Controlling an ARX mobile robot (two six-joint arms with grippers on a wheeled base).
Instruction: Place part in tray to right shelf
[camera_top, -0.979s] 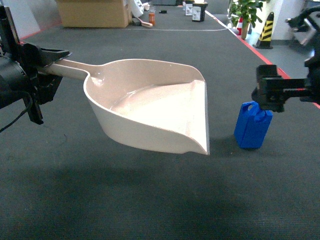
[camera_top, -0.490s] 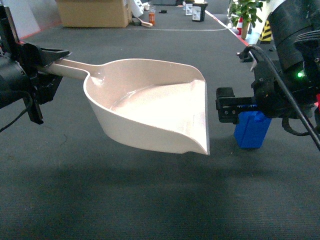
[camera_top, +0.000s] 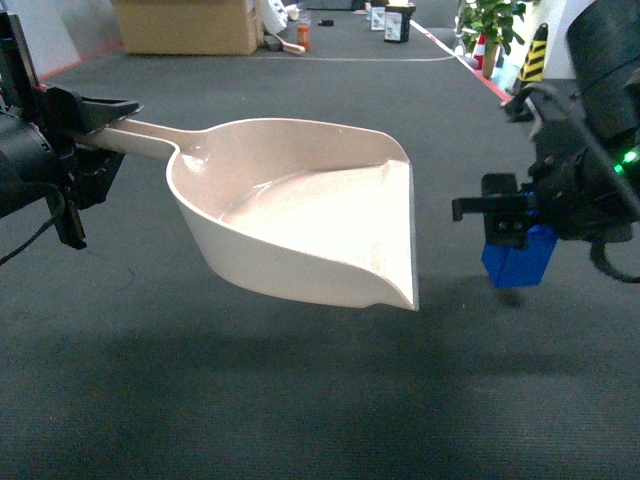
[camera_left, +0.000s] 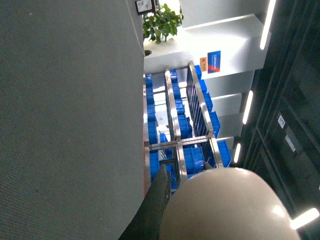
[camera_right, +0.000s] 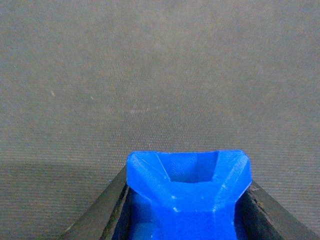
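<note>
Holding the part (camera_top: 520, 262) clamped in my right gripper (camera_top: 512, 222), clear of the floor, I see the tray (camera_top: 300, 215) just beside it, its handle pinched by my left gripper (camera_top: 85, 135).

Dark grey carpet floor (camera_top: 300, 400); cardboard box (camera_top: 188, 25) resting far back.

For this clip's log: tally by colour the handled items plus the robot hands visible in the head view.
Beige: 1, the tray, handle held by the left hand
Blue: 1, the part, clamped in the right hand off the floor
Black: 2, the two hands
Total: 4
</note>
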